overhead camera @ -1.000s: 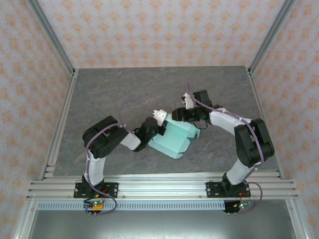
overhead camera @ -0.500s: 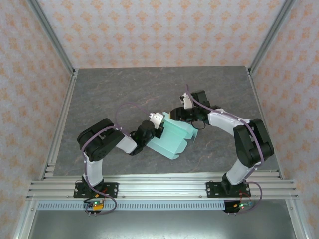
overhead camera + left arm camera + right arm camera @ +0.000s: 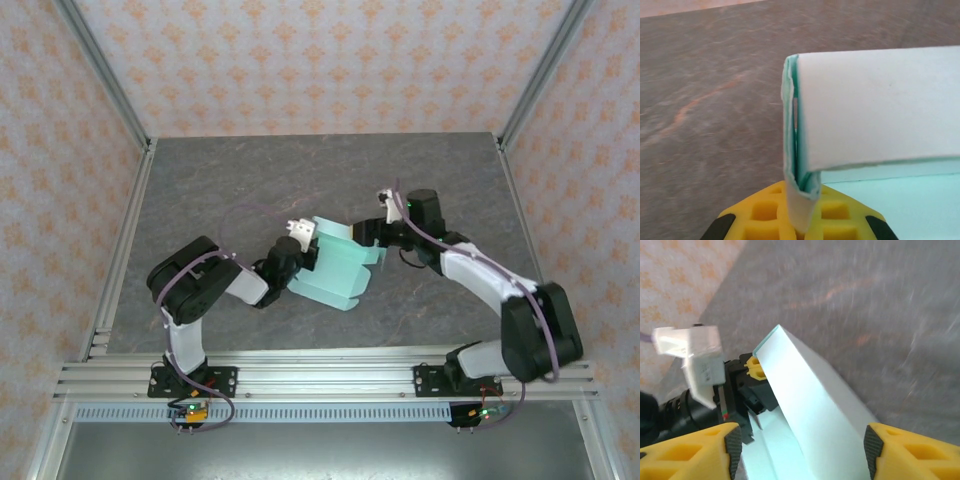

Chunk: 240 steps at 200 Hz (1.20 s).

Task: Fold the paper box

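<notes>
Paper box (image 3: 335, 268) sits mid-table between my two arms, partly folded: one mint panel lies low over the grey table (image 3: 230, 190), and another stands up along the far edge. My left gripper (image 3: 306, 252) is clamped on the box's left edge. On the left wrist cam the doubled-over card of the paper box (image 3: 875, 120) is pinched between my yellow fingers (image 3: 765, 212), with the fold running straight up out of the jaws. My right gripper (image 3: 372, 238) is at the box's far-right corner with its jaws wide apart, holding nothing. On the right wrist cam its fingers (image 3: 690, 450) straddle the raised panel of the paper box (image 3: 810, 405) with a gap on each side. The left gripper (image 3: 752, 371) grips that panel's far end.
</notes>
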Motion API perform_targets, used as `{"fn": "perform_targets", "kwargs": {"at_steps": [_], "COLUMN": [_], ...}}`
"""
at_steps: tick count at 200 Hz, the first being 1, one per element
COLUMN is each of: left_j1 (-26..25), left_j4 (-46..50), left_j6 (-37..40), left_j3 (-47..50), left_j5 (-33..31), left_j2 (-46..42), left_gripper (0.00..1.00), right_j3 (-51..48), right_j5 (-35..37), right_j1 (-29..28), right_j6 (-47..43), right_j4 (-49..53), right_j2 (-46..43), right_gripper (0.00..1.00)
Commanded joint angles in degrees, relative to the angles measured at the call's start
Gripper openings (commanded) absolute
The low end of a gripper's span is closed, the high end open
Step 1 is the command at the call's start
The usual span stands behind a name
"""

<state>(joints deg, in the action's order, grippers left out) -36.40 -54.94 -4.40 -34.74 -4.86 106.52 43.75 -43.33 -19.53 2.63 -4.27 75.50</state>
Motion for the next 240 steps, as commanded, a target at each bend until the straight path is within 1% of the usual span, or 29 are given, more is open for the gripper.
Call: {"fn": "perform_targets", "kwargs": {"at_steps": [1, 22, 46, 54, 62, 73, 95, 100, 114, 121, 149, 170, 181, 187, 214, 232, 240], "left_j1": [2.47, 5.18, 8.0, 8.78, 9.83, 11.05, 12.31, 12.47, 12.48, 12.44, 12.5, 12.44, 12.48, 12.45, 12.25, 11.99, 11.75], "left_j4": [3.2, 5.31, 5.53, 6.18, 7.27, 7.24, 5.43, 5.3, 4.65, 4.13, 5.5, 7.15, 7.88, 8.0, 8.71, 9.05, 9.74], "left_j6": [-4.12, -6.99, -10.26, -10.9, -11.44, -12.4, -13.5, -13.59, -13.8, -14.03, -14.36, -15.01, -15.73, -16.23, -18.28, -19.33, -19.8], "left_j3": [0.81, 1.15, 2.03, 1.85, 1.1, 0.65, 0.59, 0.43, -0.08, -0.27, -1.35, -1.94, -2.34, -2.43, -2.22, -1.74, -1.56], "left_j5": [1.28, 5.06, 8.82, 10.22, 12.81, 16.06, 20.68, 21.63, 24.04, 25.19, 26.72, 26.5, 26.29, 25.92, 23.09, 20.63, 19.19], "left_j2": [-4.54, -6.71, -8.15, -8.4, -8.18, -7.67, -6.51, -6.34, -5.8, -5.5, -5.27, -5.44, -5.44, -5.42, -5.49, -5.94, -6.45], "left_gripper": [0.0, 0.0, 0.0, 0.0, 0.0, 0.0, 0.0, 0.0, 0.0, 0.0, 0.0, 0.0, 0.0, 0.0, 0.0, 0.0, 0.0], "right_j3": [-2.49, -2.13, -3.53, -3.5, -2.34, 0.13, 4.34, 4.85, 6.06, 6.52, 8.89, 10.68, 10.24, 9.05, 0.8, -2.25, -2.61], "right_j5": [3.86, -0.28, -0.41, -2.11, -5.01, -7.23, -12.29, -12.0, -7.17, -6.68, -9.7, -10.14, -6.88, -3.45, 14.79, 25.52, 29.16], "right_j1": [1.7, 6.62, 8.59, 8.88, 8.9, 8.96, 7.82, 7.14, 4.36, 3.79, 3.08, 1.01, -1.05, -2.35, -7.96, -10.56, -11.63], "right_j6": [-9.64, -11.34, -14.38, -17.18, -23.5, -28.12, -34.15, -35.05, -36.21, -36.06, -37.43, -38.94, -38.81, -37.8, -28.24, -22.96, -21.25], "right_j4": [-3.58, -0.39, -0.37, 0.98, 5.2, 10.45, 14.78, 14.89, 13.73, 12.96, 11.96, 13.88, 13.26, 10.46, -9.6, -18.83, -20.93], "right_j2": [-6.04, -7.02, -7.39, -7.33, -6.93, -5.32, -1.23, -0.58, 1.78, 2.81, 5.87, 7.38, 7.84, 7.86, 7.57, 8.52, 9.34], "right_gripper": [0.69, 0.67, 0.65, 0.64, 0.62, 0.62, 0.6, 0.6, 0.6, 0.6, 0.57, 0.49, 0.41, 0.39, 0.38, 0.38, 0.39]}}
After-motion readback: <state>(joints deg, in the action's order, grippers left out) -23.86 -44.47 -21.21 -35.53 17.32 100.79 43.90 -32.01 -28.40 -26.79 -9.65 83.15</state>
